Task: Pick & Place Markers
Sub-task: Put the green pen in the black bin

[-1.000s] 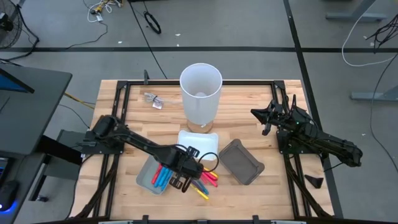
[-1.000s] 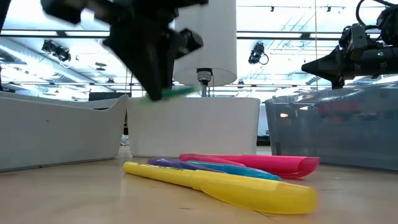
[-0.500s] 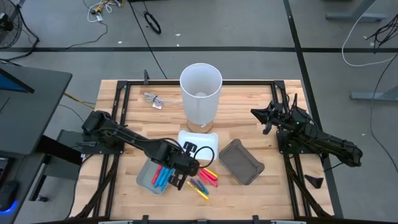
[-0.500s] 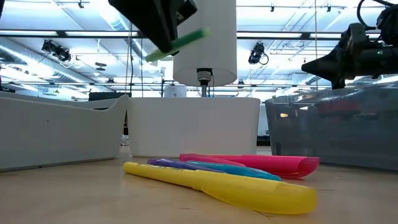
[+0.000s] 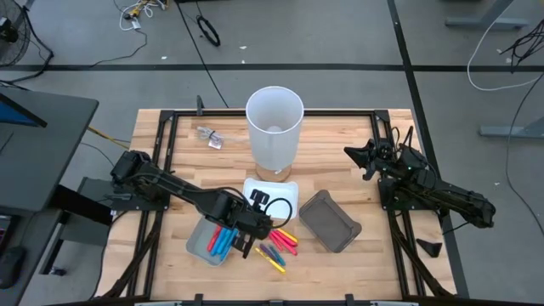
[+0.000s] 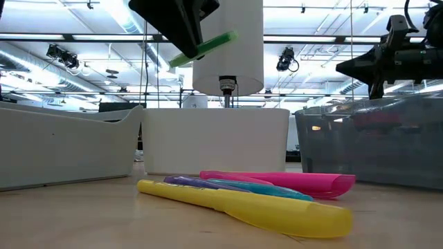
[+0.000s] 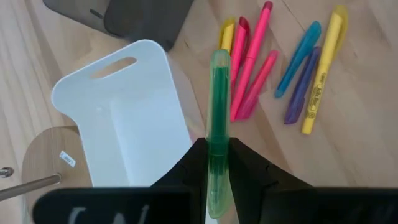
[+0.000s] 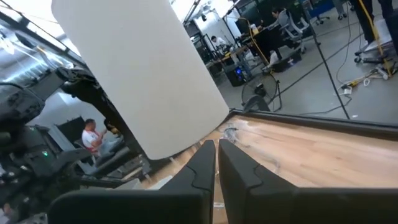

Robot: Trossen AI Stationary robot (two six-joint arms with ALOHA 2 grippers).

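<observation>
**Left gripper holds a green marker above the white tray**

We take the white tray (image 5: 270, 194) at the table's middle as our landmark. Just beside its front left corner we see the left gripper (image 5: 246, 240), raised off the table, its 2 dark fingers (image 7: 255, 177) clamped on a green marker (image 7: 218, 130). In the left wrist view the marker runs straight out between the fingers along the gripper's own line, its rounded tip leading and passing the tray's edge. In the low view the same marker tilts, the free end higher than the held end.

The other markers (image 7: 273, 68) lie loose on the wood in front of the tray. We count 3 pink or red, 2 yellow, 1 blue and 1 purple, lying roughly parallel like a loose fan. The long yellow one (image 7: 321, 71) carries dark print along its barrel, too small for us to read. To the tray's front left, a grey tray (image 5: 210, 241) holds blue and red markers. To its right sits a dark grey tray (image 5: 332, 223). Behind it stands a tall white cylinder (image 5: 274, 129).

Well to the right of the tray waits the right gripper (image 5: 363, 156), raised, its fingers pressed together on nothing. We read no brand names anywhere.
</observation>
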